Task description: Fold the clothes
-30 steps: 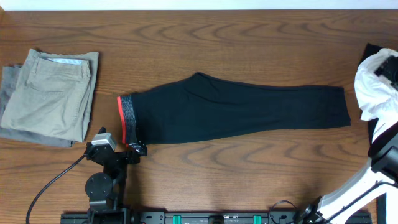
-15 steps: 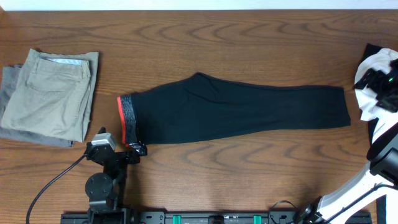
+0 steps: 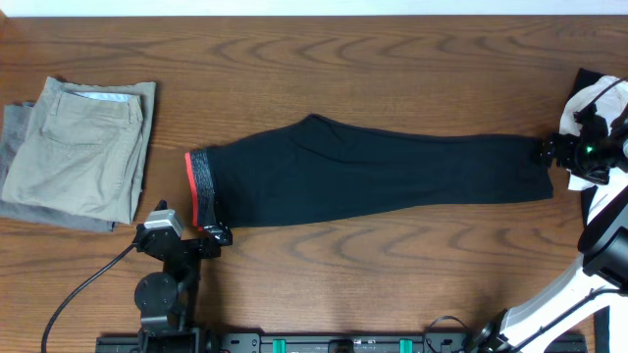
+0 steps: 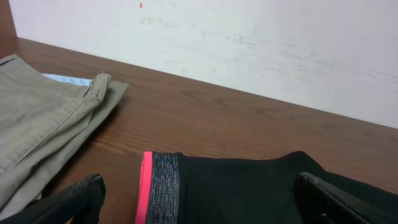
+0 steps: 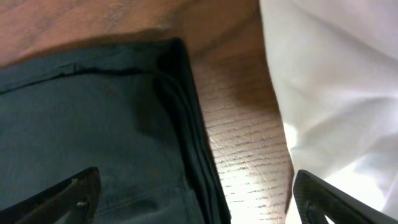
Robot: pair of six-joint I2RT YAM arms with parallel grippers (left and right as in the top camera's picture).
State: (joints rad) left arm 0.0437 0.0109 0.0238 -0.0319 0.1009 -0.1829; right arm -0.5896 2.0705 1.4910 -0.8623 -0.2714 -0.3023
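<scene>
Brown wood-grain table [image 3: 392, 260] seen from above, with a pale, scuffed wall [image 4: 261, 43] behind it in the left wrist view.

Across the middle, lying flat and lengthwise: black trousers [image 3: 373, 176], legs stacked one on the other. Hems toward the right, red-orange waistband [image 3: 189, 186] and its grey band [image 3: 204, 184] toward the left.

At the far left, well apart from those: folded khaki trousers [image 3: 83, 147] resting on a grey garment [image 3: 15, 123]. At the right edge: crumpled white cloth [image 3: 594, 103], parted from the hems by a strip of bare wood.

Left gripper [image 4: 199, 186] raised well above the table at the near corner of the waistband, spread wide and holding nothing. Waistband and black fabric framed between its two fingers. Contact with the fabric possibly none, but not clear from either view.

Right gripper [image 5: 194, 183] down at the hem end, likewise spread wide with nothing clamped. Straddling the layered hem edge: one finger [image 5: 68, 196] over black fabric, the second finger [image 5: 326, 202] over the edge of the white cloth.
</scene>
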